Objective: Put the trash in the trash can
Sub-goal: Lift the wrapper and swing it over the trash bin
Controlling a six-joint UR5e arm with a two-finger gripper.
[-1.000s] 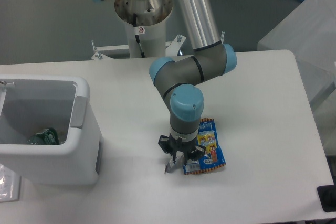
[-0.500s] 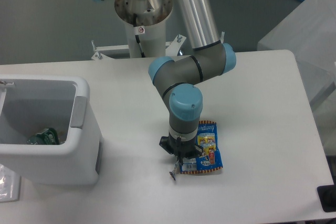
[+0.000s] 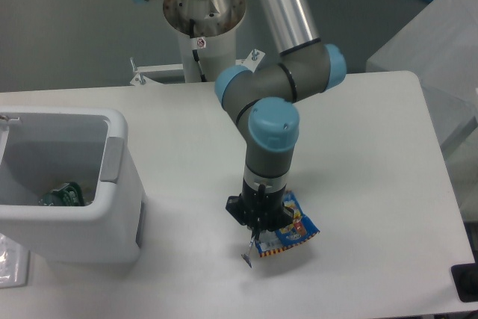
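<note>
- The blue printed snack wrapper [image 3: 293,228] is pinched in the claw [image 3: 258,238], lifted off the white table [image 3: 358,147].
- The white boxy plastic bin [image 3: 67,184] is parked way off to the left in the frame.

I see my tool [image 3: 258,235] low and centre in the frame, fingers pinched on the left edge of the blue wrapper [image 3: 293,227], which hangs tilted just above the bench [image 3: 373,184]. At left, the bin [image 3: 112,184] holds the green-labelled bottle [image 3: 63,194].
</note>
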